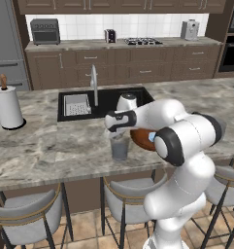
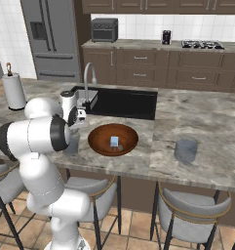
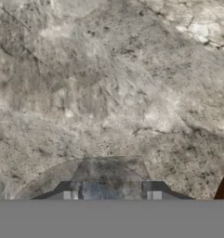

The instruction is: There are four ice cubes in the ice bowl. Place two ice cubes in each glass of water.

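Base views flank the counter (image 1: pixel 50 146) (hand view close above).

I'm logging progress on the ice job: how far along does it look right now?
Partly done, it seems: one ice cube is visible in the ice bowl. The gripper hangs over the near glass; whether it holds a cube I cannot tell. The far glass shows no visible ice, though that is hard to judge; it likely remains to fill.
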Tool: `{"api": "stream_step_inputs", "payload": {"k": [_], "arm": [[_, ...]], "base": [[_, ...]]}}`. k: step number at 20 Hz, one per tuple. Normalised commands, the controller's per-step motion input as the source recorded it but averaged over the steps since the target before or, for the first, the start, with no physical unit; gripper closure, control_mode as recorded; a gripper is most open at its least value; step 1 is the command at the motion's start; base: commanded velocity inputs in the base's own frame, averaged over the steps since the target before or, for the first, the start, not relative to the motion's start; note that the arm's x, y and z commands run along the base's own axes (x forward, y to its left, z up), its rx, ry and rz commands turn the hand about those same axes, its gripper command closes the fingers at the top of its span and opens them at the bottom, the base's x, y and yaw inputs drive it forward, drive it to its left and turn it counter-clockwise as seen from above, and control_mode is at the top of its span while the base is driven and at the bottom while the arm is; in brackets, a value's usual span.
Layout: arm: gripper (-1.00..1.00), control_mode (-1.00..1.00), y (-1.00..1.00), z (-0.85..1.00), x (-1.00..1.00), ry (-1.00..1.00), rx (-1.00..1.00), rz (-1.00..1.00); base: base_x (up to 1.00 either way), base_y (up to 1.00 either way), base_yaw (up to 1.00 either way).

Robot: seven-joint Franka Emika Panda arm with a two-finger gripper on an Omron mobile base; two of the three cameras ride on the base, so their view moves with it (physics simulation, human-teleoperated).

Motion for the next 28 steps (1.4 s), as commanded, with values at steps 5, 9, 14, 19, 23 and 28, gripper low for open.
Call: {"api": "stream_step_inputs", "payload": {"k": [5, 9, 14, 19, 23, 28], "arm": [[1.00, -1.00, 0.00, -0.08, 0.03, 0.00, 0.00, -0.02], [1.00, -1.00, 0.00, 0.00, 0.00, -0.03, 0.00, -0.02], [-1.00, -1.00, 0.01, 0.00, -0.03, -0.05, 0.00, -0.03], [-1.00, -1.00, 0.00, 0.00, -0.14, -0.06, 0.00, -0.03], [-1.00, -1.00, 0.00, 0.14, -0.26, -0.06, 0.00, -0.03], [-1.00, -1.00, 0.00, 0.31, -0.34, -0.05, 0.00, -0.02]], "base": [[0.00, 0.00, 0.00], [0.00, 0.00, 0.00], [0.00, 0.00, 0.00], [0.00, 0.00, 0.00], [0.00, 0.00, 0.00], [0.00, 0.00, 0.00]]}}
